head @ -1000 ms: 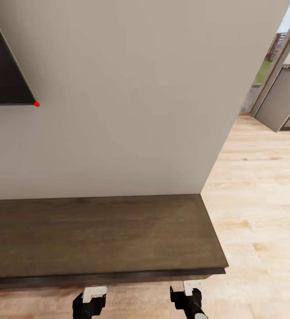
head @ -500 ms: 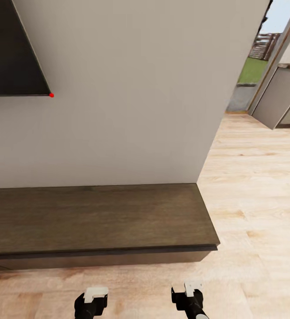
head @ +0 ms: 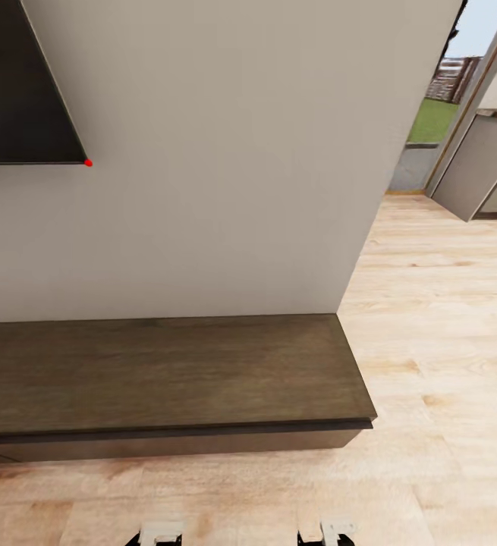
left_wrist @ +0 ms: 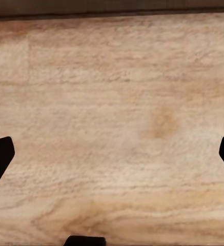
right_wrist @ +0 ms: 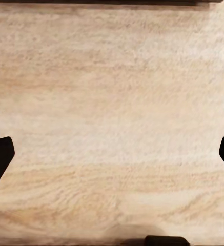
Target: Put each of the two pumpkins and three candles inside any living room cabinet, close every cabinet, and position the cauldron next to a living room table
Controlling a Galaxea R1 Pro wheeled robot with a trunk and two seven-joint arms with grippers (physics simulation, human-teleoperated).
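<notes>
Light is even and soft, a flat rendered daylight with no glare. The wall point(head: 225, 152) is evenly lit and pale, and the doorway point(head: 445, 98) at the far right shows the brightest patch, sky and grass. The cabinet point(head: 165, 375) casts a thin dark shadow along its front onto the floor point(head: 445, 341). Verticals lean outward toward the head view's edges. Both wrist views are bright, slightly soft, with smeared wood grain.
</notes>
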